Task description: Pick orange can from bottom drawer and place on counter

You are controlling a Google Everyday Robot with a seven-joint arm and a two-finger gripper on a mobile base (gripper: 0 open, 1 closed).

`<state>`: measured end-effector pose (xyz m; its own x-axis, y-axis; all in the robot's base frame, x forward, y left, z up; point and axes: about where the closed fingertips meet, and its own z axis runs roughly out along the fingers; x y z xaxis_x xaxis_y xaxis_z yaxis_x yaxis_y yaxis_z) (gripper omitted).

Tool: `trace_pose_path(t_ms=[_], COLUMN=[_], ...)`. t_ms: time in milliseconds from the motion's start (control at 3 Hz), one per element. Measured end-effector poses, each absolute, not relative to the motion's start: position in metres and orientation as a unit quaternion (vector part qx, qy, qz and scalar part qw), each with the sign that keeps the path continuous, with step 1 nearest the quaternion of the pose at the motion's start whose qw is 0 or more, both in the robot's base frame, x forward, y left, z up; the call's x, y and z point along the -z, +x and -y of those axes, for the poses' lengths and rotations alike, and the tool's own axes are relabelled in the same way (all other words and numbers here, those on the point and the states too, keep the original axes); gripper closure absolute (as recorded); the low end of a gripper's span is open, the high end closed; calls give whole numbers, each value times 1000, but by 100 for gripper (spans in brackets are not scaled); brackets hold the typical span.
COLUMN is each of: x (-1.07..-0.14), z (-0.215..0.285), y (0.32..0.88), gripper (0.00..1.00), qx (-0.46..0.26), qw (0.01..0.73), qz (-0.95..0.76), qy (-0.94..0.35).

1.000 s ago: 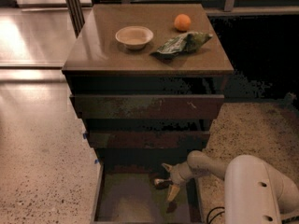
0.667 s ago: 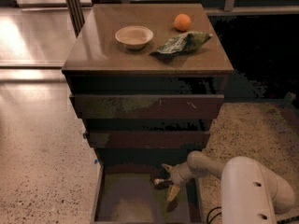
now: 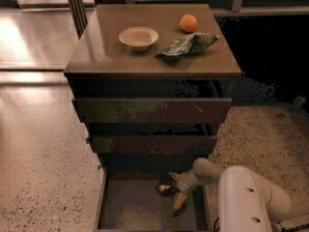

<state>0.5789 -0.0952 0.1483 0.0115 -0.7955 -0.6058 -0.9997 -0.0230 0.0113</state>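
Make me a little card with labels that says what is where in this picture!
counter: holds a bowl, an orange and a snack bag
bowl: left of the orange, looks empty
orange: near the back edge
snack bag: green, right of the bowl
bottom drawer: pulled open
can: small dark shape near the drawer's back, not yet on the counter
gripper: down inside the drawer, right by the can
arm: white, reaching in from the lower right

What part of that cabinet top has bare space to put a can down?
The counter is bare along its front edge and left side, beside the bowl. The back right is crowded: orange fruit and green snack bag. The gripper is down in the bottom drawer.
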Motion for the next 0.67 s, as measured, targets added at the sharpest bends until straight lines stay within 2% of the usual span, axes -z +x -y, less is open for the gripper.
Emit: trace_pose_path(t_ms=[333,667], x=[-136,-136], z=[99,99], y=[578,578], gripper=[2,23], qx=[-240,-240], qw=[213,213], qz=[-671,-671], qy=[-668,-668])
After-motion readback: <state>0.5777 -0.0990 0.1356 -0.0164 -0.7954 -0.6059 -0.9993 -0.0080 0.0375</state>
